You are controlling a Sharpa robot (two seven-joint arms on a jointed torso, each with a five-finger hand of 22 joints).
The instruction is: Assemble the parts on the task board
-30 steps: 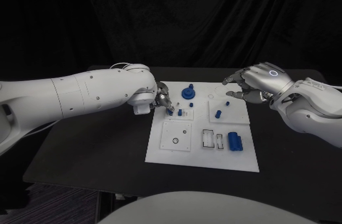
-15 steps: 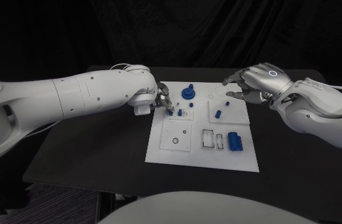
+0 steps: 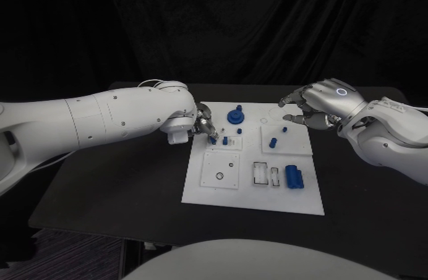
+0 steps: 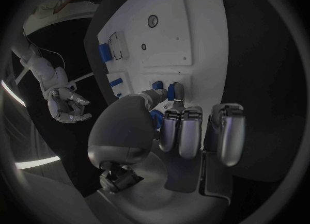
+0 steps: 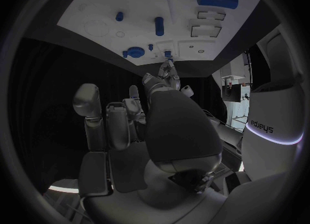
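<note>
The left hand, left of centre in the head view, pinches a small blue peg at the white task board's left edge. The right hand, upper right, hovers with fingers loosely curled, holding nothing

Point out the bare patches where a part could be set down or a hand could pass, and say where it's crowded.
Free: the black table left of the task board, below the left arm; the table strip right of the board, below the right hand; the board's near edge. Crowded: the board's far left, where the left hand sits at small blue parts beside the blue gear.
</note>
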